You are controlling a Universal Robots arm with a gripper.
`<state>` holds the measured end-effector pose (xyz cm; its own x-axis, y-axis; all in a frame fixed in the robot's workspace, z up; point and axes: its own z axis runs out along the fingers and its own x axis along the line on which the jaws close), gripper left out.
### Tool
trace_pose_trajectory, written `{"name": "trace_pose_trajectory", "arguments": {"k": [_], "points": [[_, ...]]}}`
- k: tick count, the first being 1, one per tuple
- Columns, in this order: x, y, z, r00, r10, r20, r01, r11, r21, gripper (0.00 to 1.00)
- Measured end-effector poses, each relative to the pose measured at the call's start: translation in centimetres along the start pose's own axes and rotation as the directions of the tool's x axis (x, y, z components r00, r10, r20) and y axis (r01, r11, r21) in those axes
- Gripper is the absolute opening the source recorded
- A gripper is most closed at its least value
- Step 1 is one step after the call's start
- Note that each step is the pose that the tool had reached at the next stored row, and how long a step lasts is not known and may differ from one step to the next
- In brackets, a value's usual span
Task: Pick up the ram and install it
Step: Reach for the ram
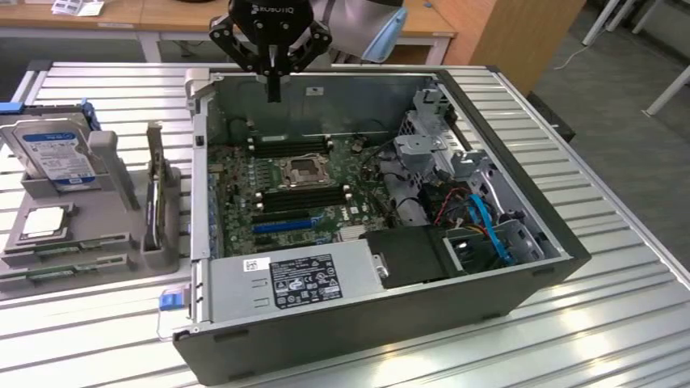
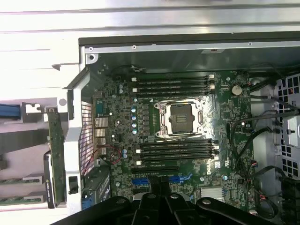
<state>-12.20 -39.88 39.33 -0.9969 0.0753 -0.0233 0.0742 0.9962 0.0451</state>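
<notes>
Ram (image 1: pixel 161 212) pick-up, approach stage.

Exterior view: the ram is seen outside the open computer case (image 1: pixel 518 299), at the exterior view's left of it. It is apparently stood on its long edge in a grey holder (image 1: pixel 161 260) on the table (image 1: pixel 615 267). Its long axis is laid from left to right, roughly crosswise to the case's left side wall. That axis is roughly parallel to the black memory slots (image 1: pixel 307 196) beside the processor socket (image 1: pixel 302 170). The gripper (image 1: pixel 275 93) is held above the far part of the case, pointed downward, its fingers closed together with nothing between them. It is well apart from the ram, so the pick-up is judged not yet begun.

Wrist view: the ram (image 2: pixel 55 154) is shown as a narrow green strip at the lower left, again parallel to the memory slots (image 2: pixel 178 152). Which end bears the notch cannot be told. The gripper (image 2: pixel 160 208) is seen over the motherboard (image 2: pixel 225 108), shut and empty. A grasp is judged to call for parted fingers brought over the holder and set across the thin board. Seating is judged to call for no quarter turn to match the slots.
</notes>
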Motion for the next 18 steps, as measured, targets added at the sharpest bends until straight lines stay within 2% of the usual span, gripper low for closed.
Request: {"name": "trace_pose_trajectory", "arguments": {"k": [5,18], "points": [[0.9,-0.07,-0.03,1.0,0.0,0.0004,0.0,1.0,0.0,0.11],[6.3,-0.47,-0.17,1.0,0.0,0.0066,0.0,1.0,-0.0005,0.11]]}}
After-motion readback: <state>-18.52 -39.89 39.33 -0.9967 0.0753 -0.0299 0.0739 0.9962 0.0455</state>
